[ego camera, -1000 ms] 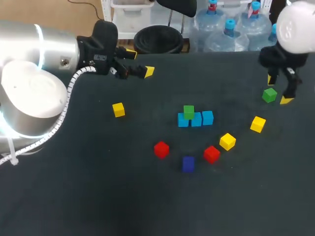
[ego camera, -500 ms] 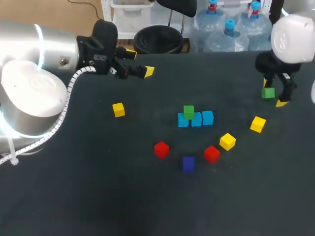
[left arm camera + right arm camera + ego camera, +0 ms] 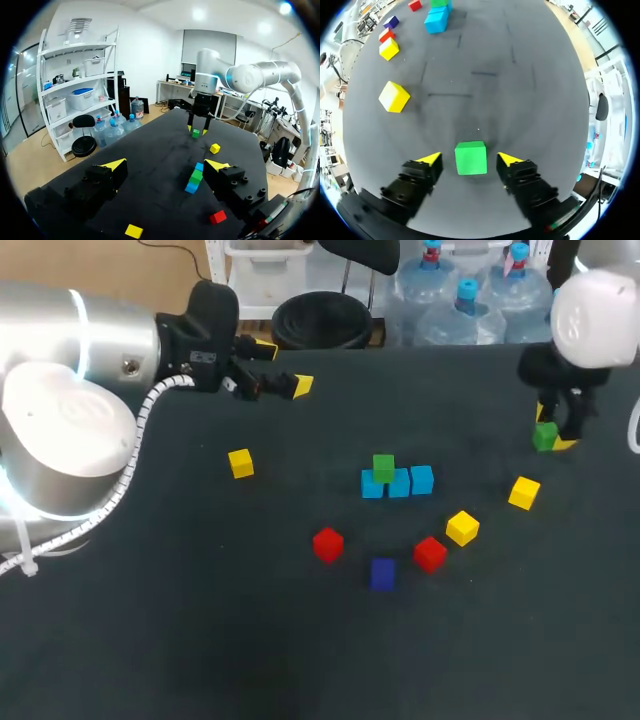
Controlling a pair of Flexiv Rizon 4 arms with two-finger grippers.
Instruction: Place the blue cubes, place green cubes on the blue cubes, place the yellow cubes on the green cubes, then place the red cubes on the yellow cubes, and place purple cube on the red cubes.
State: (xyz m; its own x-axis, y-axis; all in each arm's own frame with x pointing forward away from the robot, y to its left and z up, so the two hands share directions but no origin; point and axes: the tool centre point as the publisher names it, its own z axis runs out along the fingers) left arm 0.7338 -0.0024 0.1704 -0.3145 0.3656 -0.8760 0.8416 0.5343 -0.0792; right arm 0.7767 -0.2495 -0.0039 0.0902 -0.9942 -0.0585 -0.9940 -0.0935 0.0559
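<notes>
Dark tabletop [image 3: 200,640], blue cubes [image 3: 398,483] central, green cube [image 3: 470,158] between spread right claw [image 3: 469,159]

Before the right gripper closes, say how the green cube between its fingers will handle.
The green cube looks rigid and flat-faced, so the open right gripper should pinch it squarely. Resting flat on the table, it seems unlikely to roll. Being small, it is probably light.

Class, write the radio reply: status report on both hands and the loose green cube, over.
Left hand open, empty. Right hand open, astride the green cube, not touching. Yellow cube nearby, apart.
</notes>
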